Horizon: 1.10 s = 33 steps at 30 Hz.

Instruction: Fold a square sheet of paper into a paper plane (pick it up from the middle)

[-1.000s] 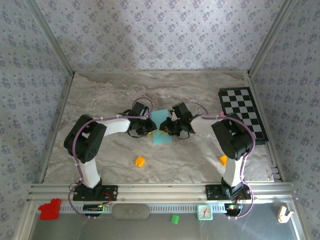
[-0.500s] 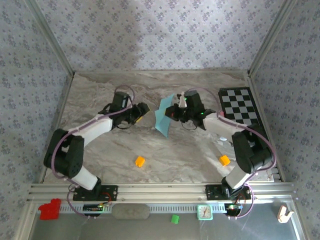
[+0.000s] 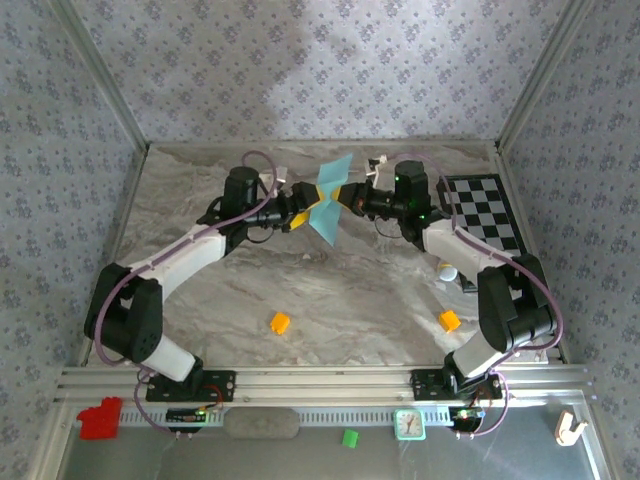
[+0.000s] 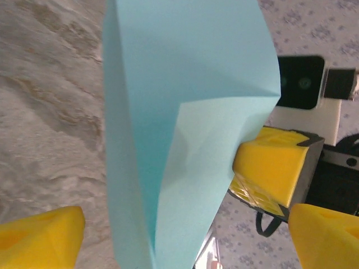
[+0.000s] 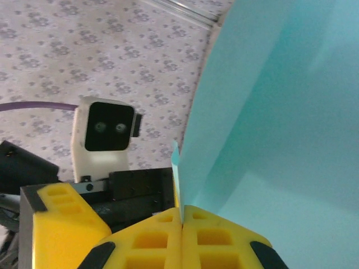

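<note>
Folding looks to be under way in mid-air rather than on the table. The thin teal-blue sheet of paper (image 3: 328,204) is held up on edge between the two claws, clear of the grey marbled tabletop (image 3: 350,290). It already carries at least one crease, with a paler flap turned over the part nearest the left claw. The right claw (image 5: 182,221) is closed, its yellow fingers pressed together on the sheet's edge, and the paper spreads away from its tips. The left claw (image 4: 182,241) is spread wide, with one yellow finger on either side of the sheet and neither touching it; the paper runs down into the gap between them. No dart shape is there yet, so most of the work seems left to do. The next move, as I read it, calls for the left claw to close on the folded part facing the right claw's pinch. It should do so squarely and gently, so the crease sets without the thin sheet buckling or slipping free.
</note>
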Tool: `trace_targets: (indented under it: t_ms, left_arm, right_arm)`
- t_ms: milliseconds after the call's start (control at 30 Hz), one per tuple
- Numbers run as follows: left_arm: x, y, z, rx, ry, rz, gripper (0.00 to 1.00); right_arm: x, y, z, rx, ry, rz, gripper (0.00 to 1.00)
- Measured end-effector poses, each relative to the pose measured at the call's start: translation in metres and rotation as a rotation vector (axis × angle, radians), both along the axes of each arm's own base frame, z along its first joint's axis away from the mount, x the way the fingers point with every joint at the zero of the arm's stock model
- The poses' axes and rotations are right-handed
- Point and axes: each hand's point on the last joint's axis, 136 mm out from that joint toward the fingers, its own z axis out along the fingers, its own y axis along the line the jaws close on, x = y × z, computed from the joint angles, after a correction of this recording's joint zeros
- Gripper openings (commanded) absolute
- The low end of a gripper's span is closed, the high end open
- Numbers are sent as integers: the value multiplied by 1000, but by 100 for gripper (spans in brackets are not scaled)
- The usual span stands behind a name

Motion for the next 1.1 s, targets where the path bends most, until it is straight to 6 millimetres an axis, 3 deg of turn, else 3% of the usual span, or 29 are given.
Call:
trace_targets:
  t_ms: [267, 867, 967, 1100]
  left_arm:
    - [1, -9, 9, -69, 10, -27, 75]
    - [11, -1, 15, -89, 1, 3, 24]
    - [12, 0, 16, -93, -2, 5, 15]
    - [14, 2, 15, -90, -5, 11, 7]
  right_arm:
    - [-6, 5, 15, 62, -4, 44, 4]
    - [-8, 3, 1, 33, 44, 53, 8]
    - [-8, 2, -3, 19, 47, 55, 12]
    - [-8, 0, -12, -15, 64, 44, 26]
